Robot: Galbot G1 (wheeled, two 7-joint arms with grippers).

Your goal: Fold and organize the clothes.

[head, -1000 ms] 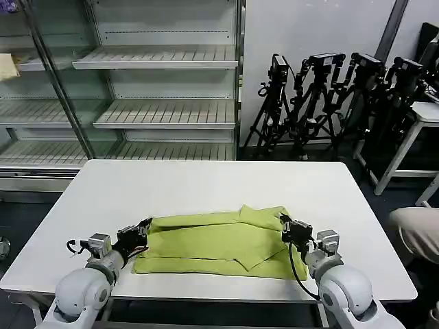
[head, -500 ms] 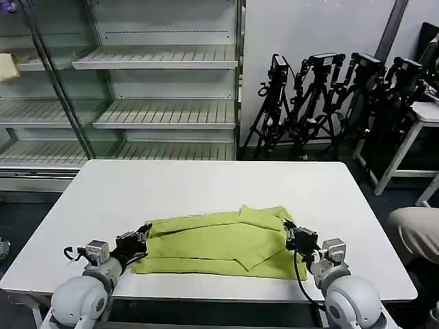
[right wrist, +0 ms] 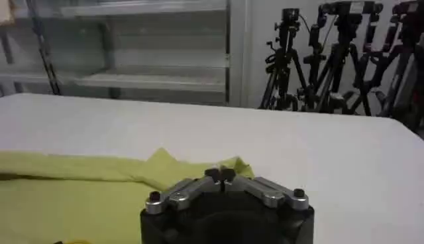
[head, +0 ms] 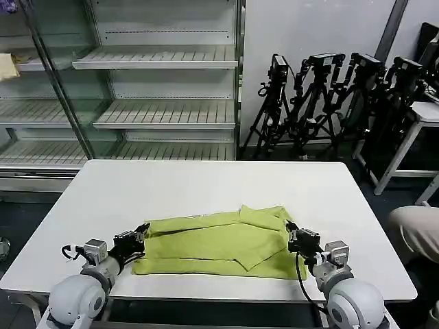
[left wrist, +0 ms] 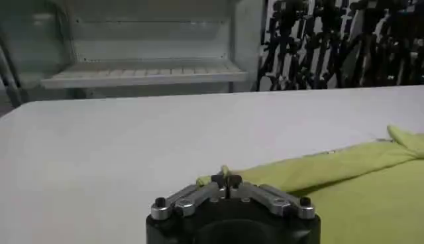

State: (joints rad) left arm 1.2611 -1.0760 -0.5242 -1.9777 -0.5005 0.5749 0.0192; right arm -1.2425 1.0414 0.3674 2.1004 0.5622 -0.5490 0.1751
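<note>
The lime yellow-green T-shirt (head: 219, 243) lies folded into a wide band near the front edge of the white table (head: 206, 181). No print shows on it. My left gripper (head: 142, 231) sits low at the shirt's left end, shut, with a small peak of yellow cloth pinched at its tips (left wrist: 226, 178). At the opposite end my right gripper (head: 289, 233) is also shut, its tips (right wrist: 220, 174) pressed into the shirt's right edge beside a raised sleeve flap (right wrist: 162, 159). The shirt (left wrist: 344, 192) spreads away from the left jaws.
Empty metal shelving (head: 164, 113) stands behind the table. Black camera tripods (head: 329, 103) crowd the back right, beside a small white table (head: 422, 113). A beige fabric thing (head: 415, 233) sits at the right edge. The far half of the table is bare.
Both arms have shifted slightly, and the gripper tips have stayed at the shirt's ends. The shirt itself has barely shifted.
</note>
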